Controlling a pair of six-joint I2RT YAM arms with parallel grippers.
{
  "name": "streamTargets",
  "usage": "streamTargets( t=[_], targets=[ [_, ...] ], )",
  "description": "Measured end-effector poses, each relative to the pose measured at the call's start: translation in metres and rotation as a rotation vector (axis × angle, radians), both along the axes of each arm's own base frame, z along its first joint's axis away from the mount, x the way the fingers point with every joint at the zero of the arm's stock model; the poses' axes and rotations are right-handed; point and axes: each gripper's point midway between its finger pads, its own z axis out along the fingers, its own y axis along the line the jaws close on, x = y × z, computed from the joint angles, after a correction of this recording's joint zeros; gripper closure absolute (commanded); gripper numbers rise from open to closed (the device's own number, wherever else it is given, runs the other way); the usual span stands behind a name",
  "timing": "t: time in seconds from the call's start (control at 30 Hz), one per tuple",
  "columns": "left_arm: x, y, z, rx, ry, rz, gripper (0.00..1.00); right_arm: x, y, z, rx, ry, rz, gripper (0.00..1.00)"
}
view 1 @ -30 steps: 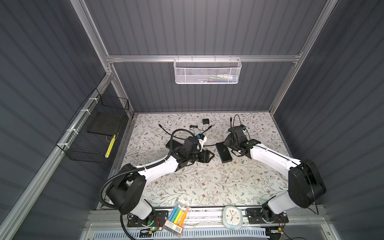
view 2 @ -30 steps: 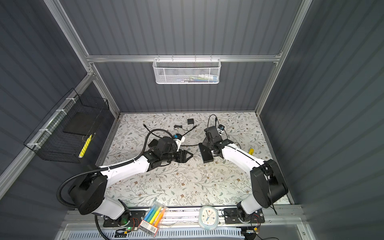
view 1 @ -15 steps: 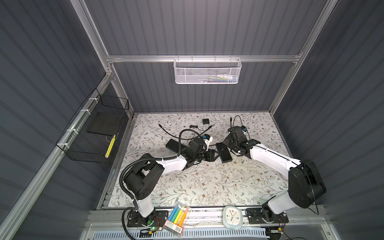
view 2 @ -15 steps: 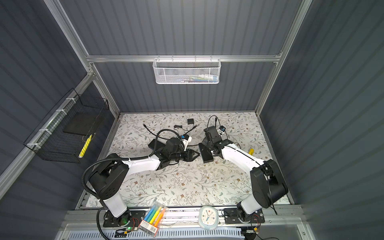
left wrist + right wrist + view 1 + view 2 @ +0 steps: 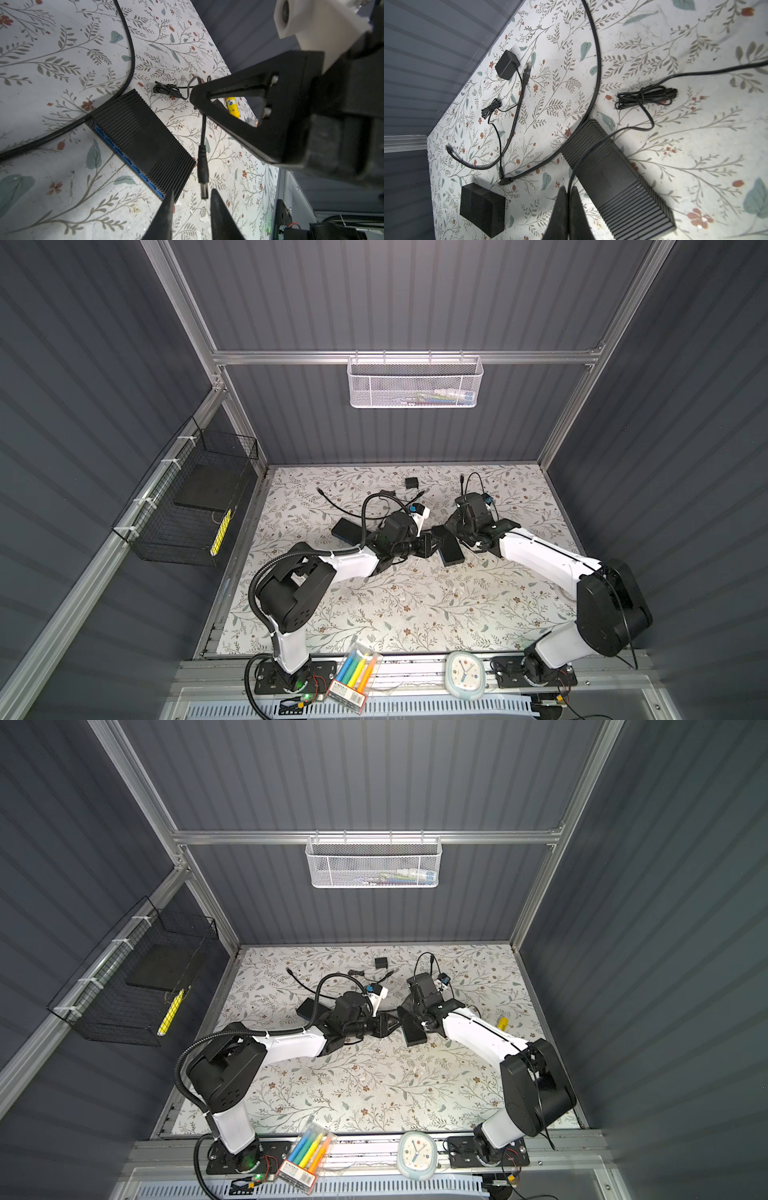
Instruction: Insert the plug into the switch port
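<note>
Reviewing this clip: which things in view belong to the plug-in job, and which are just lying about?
Job:
- plug
- its cable, pinched by the right gripper
- switch
- left gripper

Lying about:
- second switch
- adapter
- network cable
- yellow marker
- clock
- marker pack

top views: overhead, downward, whole table (image 5: 415, 605) | wrists: close, share switch (image 5: 143, 143)

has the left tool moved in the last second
Yes. The left arm's black tool has shifted right in both top views, closer to the flat black ribbed switch box beside it.
</note>
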Motion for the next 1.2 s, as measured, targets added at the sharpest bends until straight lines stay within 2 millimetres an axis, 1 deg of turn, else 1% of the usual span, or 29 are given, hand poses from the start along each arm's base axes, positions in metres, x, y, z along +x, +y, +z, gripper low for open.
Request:
streamTargets(
  t=[0.23, 0.33, 0.5, 0.53, 0.57, 0.7, 0.77, 0.83, 0.9, 0.97, 1.03, 1.07, 1.13, 1.2],
  targets=[
    [-0.002, -0.001, 0.000, -0.003, 0.004, -0.010, 0.81, 0.000, 0.001, 0.000, 0.011, 0.001, -0.001, 1.00],
    [-0.002, -0.002, 0.000, -0.003, 0.004, -0.016, 0.87, 0.000, 0.001, 0.000, 0.013, 0.001, -0.002, 1.00],
    [-0.002, -0.004, 0.003, -0.011, 0.000, -0.026, 0.91, 0.000, 0.002, 0.000, 0.019, 0.003, -0.002, 1.00],
    [-0.002, -0.004, 0.003, -0.011, 0.000, -0.026, 0.94, 0.000, 0.002, 0.000, 0.018, 0.003, -0.003, 0.97],
    [-0.002, -0.004, 0.003, -0.010, 0.001, -0.026, 0.96, 0.000, 0.002, 0.000, 0.019, 0.003, -0.002, 0.91],
    [-0.002, -0.006, 0.005, -0.005, -0.003, -0.041, 1.00, -0.001, 0.004, 0.000, 0.018, 0.004, 0.011, 0.63],
    [-0.002, -0.007, 0.007, 0.008, -0.018, -0.054, 1.00, -0.002, 0.003, -0.001, -0.013, 0.005, 0.045, 0.55],
    [0.000, -0.004, 0.005, 0.034, -0.032, -0.067, 1.00, -0.005, -0.002, 0.001, -0.059, 0.008, 0.100, 0.49],
    [-0.001, 0.000, 0.001, 0.059, -0.030, -0.095, 1.00, -0.008, -0.014, 0.009, -0.093, -0.005, 0.155, 0.47],
    [-0.001, 0.007, -0.004, 0.085, -0.015, -0.127, 1.00, -0.010, -0.031, 0.026, -0.133, -0.039, 0.207, 0.46],
    [0.004, 0.017, -0.003, 0.108, -0.005, -0.152, 1.00, -0.015, -0.051, 0.048, -0.194, -0.089, 0.251, 0.46],
    [0.007, 0.021, -0.002, 0.115, -0.006, -0.161, 1.00, -0.018, -0.055, 0.056, -0.218, -0.108, 0.269, 0.46],
    [0.014, 0.027, 0.004, 0.124, -0.020, -0.182, 1.00, -0.028, -0.056, 0.074, -0.268, -0.171, 0.352, 0.46],
    [0.019, 0.033, 0.009, 0.134, -0.027, -0.203, 1.00, -0.039, -0.050, 0.083, -0.299, -0.216, 0.445, 0.46]
  ],
)
